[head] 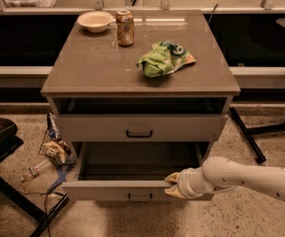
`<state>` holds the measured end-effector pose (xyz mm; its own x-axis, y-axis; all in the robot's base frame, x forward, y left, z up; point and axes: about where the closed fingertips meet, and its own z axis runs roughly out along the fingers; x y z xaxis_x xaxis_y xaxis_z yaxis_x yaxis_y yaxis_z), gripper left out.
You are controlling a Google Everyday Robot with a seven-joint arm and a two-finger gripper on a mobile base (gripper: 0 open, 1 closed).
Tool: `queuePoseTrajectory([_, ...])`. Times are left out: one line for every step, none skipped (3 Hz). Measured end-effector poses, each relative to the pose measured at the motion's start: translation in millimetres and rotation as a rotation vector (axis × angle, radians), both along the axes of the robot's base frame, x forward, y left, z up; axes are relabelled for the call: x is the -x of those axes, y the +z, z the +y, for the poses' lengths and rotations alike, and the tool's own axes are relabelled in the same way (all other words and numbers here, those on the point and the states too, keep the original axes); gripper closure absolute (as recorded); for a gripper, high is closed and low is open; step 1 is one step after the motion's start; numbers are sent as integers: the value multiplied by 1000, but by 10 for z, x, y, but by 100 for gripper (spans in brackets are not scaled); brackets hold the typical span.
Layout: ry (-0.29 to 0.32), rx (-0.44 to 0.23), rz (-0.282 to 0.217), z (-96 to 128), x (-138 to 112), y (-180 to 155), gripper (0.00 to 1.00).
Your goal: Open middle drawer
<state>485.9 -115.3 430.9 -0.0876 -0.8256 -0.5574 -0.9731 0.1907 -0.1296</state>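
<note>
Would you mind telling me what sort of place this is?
Likely an office kitchenette or test lab: a drawer cabinet with a countertop carrying a bowl, a soda can and a green snack bag, on speckled hard flooring. The gripper is at the middle drawer's front edge.

you have one view only. it looks from in front of the table (92, 58) and from above, tilted down, facing the drawer fronts nearly square on. it sits fairly near: the whole top and some floor on both sides fit in. the hand (169, 185) is low right, at the front of the pulled-out middle drawer (107, 190).
</note>
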Motion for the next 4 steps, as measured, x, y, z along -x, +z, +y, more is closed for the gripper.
queuePoseTrajectory([5,-1,31,-34,116,-35,100])
queuePoseTrajectory([5,-1,31,-34,116,1,100])
queuePoseTrajectory([9,-3,44,-41,163,-13,100])
queuePoseTrajectory([9,-3,44,-40,163,-10,78])
